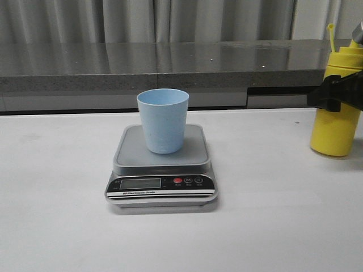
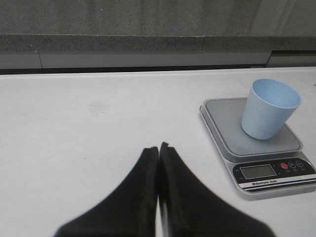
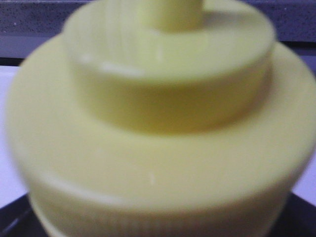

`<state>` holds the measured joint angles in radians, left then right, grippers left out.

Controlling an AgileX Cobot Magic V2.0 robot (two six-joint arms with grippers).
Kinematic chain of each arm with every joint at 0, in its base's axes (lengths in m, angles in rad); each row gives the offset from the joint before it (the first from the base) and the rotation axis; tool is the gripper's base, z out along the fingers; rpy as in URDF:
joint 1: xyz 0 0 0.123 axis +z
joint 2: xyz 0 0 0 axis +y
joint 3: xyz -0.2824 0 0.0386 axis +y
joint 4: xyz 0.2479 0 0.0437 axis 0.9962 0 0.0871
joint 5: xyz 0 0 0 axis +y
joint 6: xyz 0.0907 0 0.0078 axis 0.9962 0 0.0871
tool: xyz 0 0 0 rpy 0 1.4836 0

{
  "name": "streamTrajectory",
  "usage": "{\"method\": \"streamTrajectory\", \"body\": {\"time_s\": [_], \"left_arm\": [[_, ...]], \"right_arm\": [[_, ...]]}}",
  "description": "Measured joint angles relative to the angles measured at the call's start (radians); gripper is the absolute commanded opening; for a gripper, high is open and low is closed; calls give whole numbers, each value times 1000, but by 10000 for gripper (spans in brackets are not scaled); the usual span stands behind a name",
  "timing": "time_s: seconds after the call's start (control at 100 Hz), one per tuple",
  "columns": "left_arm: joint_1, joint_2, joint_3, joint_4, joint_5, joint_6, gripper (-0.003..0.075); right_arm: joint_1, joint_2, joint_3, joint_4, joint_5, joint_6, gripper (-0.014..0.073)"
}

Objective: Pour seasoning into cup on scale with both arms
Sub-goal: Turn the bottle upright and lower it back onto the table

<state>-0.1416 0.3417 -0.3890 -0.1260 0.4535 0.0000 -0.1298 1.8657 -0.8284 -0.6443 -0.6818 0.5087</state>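
Note:
The pale blue cup [image 1: 163, 120] stands upright on the silver-grey platform of the scale [image 1: 161, 170], mid-table; both also show in the left wrist view, the cup [image 2: 269, 108] and the scale [image 2: 222, 118]. The yellow seasoning bottle [image 1: 336, 127] stands at the far right edge, upright. My right gripper [image 1: 333, 93] is open around it just below its shoulder. In the right wrist view the bottle's blurred cap [image 3: 163, 123] fills the picture and the fingers show at both bottom corners. My left gripper [image 2: 158, 148] is shut and empty, high over bare table to the left of the scale.
A dark grey stone ledge [image 1: 170, 65] runs along the back of the white table [image 1: 57, 198], with curtains behind it. The scale's display and buttons face the front edge.

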Motion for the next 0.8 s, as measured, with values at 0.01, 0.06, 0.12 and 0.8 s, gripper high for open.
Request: {"method": "streamTrajectory", "body": {"time_s": [0.01,0.06,0.12,0.8], "left_arm": [[0,0,0,0,0,0,-20],[0,0,0,0,0,0,-20],[0,0,0,0,0,0,-20],[0,0,0,0,0,0,-20]], "right_arm": [[0,0,0,0,0,0,633],[0,1,5,0,0,2,633],[0,1,18,0,0,4,633],[0,-256,261,2,10,6,633]]}}
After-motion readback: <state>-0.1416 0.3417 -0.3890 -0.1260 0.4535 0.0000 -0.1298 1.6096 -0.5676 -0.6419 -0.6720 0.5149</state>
